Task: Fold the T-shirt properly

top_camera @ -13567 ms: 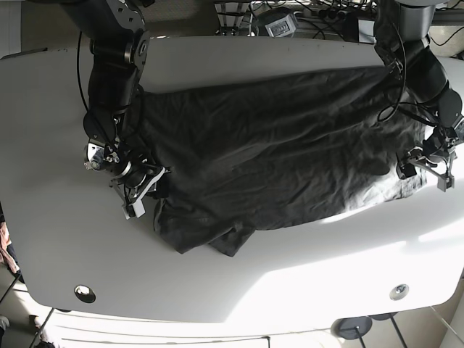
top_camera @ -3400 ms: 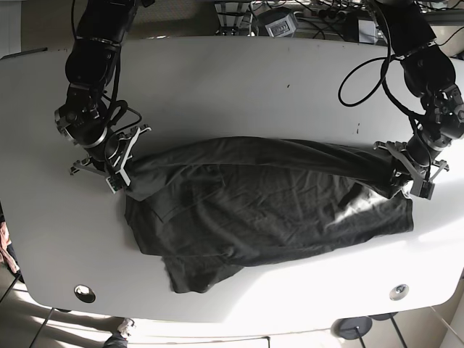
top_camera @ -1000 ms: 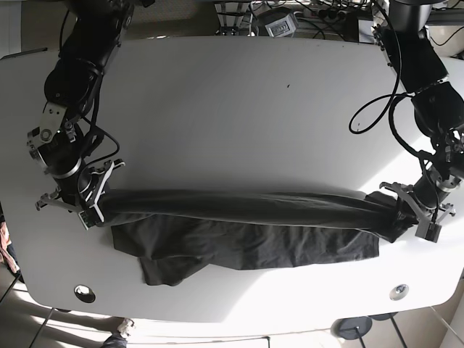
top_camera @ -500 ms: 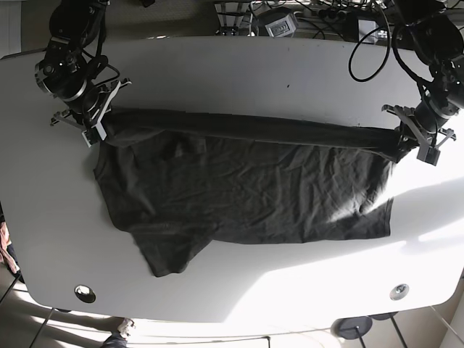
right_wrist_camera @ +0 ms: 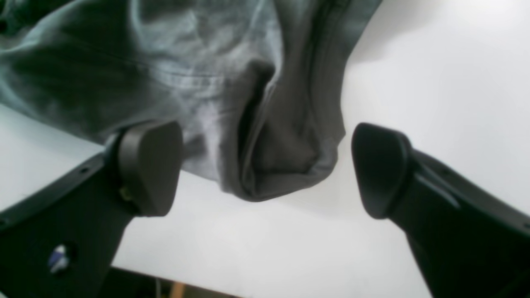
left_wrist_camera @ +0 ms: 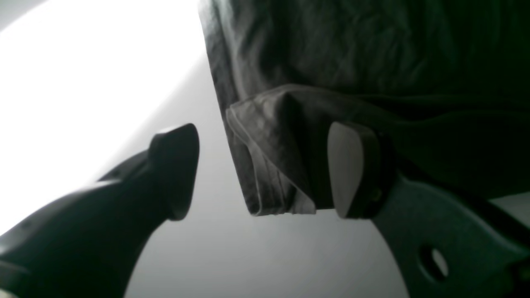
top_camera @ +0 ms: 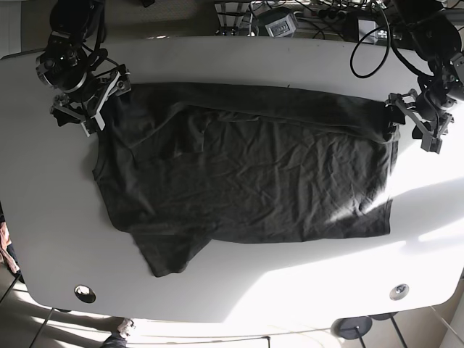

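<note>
The dark T-shirt (top_camera: 246,174) lies spread on the white table (top_camera: 232,58), wrinkled, with one part hanging toward the front left. My left gripper (top_camera: 410,119) is at the shirt's far right corner. In the left wrist view it (left_wrist_camera: 265,169) is open, with the folded shirt corner (left_wrist_camera: 273,136) between the jaws and against the right pad (left_wrist_camera: 345,169). My right gripper (top_camera: 88,107) is at the far left corner. In the right wrist view it (right_wrist_camera: 265,167) is open around a bunched fold of shirt (right_wrist_camera: 273,157) resting on the table.
Cables and equipment (top_camera: 279,22) line the table's back edge. Two round holes (top_camera: 85,293) (top_camera: 399,291) sit near the front corners. A bright sunlit patch (top_camera: 428,217) covers the table's right side.
Both grippers have carried the shirt's far edge further back and opened. The edge that was stretched taut between them now lies slack on the table.
</note>
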You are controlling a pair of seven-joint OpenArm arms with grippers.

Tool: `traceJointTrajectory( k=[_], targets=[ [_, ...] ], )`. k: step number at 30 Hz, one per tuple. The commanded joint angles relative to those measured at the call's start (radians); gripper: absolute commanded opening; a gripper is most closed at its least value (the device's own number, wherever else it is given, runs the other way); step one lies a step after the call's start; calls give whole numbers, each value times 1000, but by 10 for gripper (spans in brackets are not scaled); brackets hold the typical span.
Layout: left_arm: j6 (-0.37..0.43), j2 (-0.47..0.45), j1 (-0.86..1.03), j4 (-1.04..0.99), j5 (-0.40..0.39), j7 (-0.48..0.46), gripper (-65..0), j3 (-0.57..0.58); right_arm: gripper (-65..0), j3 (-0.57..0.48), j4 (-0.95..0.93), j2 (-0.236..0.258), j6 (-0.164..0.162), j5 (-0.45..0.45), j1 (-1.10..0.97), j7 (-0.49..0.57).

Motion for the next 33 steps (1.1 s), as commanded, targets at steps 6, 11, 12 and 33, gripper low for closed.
traceJointTrajectory(
  k=[6,11,12,33],
  targets=[
    [-5,-17,-15,46,-36,-27,-192,-73,-30,159,25,13,-5,169,-28,8],
    [-3,-19,-6,-20,13,-90,-206,-16,-30,154,-101,10,-5,129,-24,14],
    [-3,-17,9,-24,49,-136,-226,4,-32,153,-119,10,-5,131,-13,16],
    [-2,38,115,-129,189,-383,-272,128,-585,153,-308,-45,-5,129,82,57]
  ],
)
